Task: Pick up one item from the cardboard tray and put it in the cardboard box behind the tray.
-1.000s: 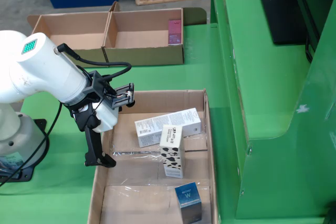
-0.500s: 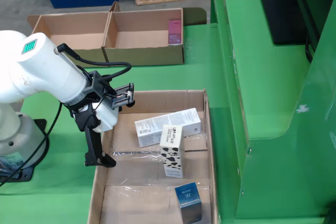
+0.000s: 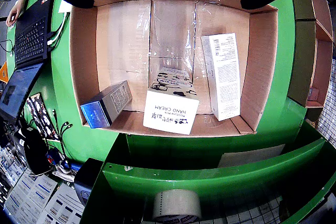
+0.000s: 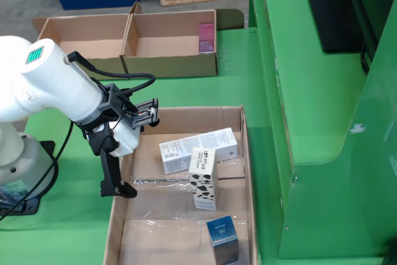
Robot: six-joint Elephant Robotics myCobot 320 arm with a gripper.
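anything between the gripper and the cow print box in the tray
Nothing visible does. The gripper hovers open at the tray's left edge, and the cow print box stands upright mid-tray with bare cardboard on that side. The long white box lies just behind it.

A cardboard tray (image 4: 245,153) is seen holding a long white box (image 4: 198,149), an upright cow-patterned carton (image 4: 203,179) and a blue box (image 4: 223,238). The empty, spread gripper (image 4: 133,153) is held over its left wall. Behind, a pink item (image 4: 206,37) is seen in a cardboard box (image 4: 170,60).
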